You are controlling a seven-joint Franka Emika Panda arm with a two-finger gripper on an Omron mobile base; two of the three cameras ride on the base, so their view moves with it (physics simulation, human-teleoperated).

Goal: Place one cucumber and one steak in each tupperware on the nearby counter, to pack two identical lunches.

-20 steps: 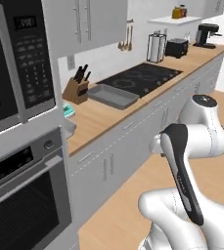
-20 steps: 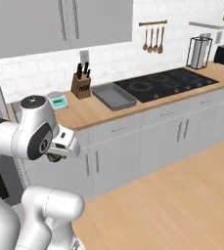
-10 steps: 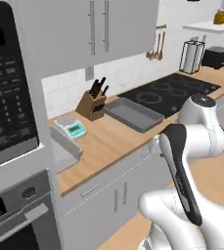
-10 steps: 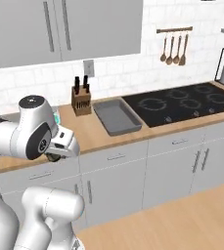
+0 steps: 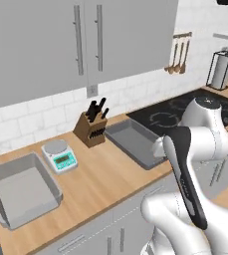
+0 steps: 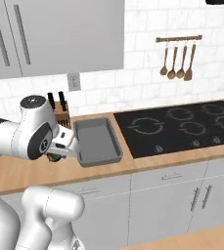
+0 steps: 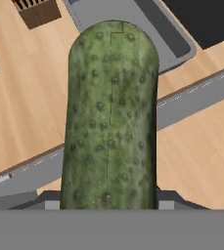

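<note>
As seen along the hand, the cucumber [image 7: 111, 117] lies with its long axis running straight out from the hand [image 6: 55, 155], its rounded end pointing away. Its skin is dark green and pimpled, its form a blunt cylinder. The hand is clamped narrowly on the cucumber, held in the air just off the front edge of the light wooden surface [image 5: 103, 179]. One grey rectangular tupperware [image 5: 23, 191] sits at the left end of that surface, the second tupperware [image 6: 96, 141] beside the black cooktop [image 6: 182, 127]; both have raised walls and contain nothing. A wooden knife block [image 5: 91, 128] and a white scale [image 5: 59, 155] stand between them.
</note>
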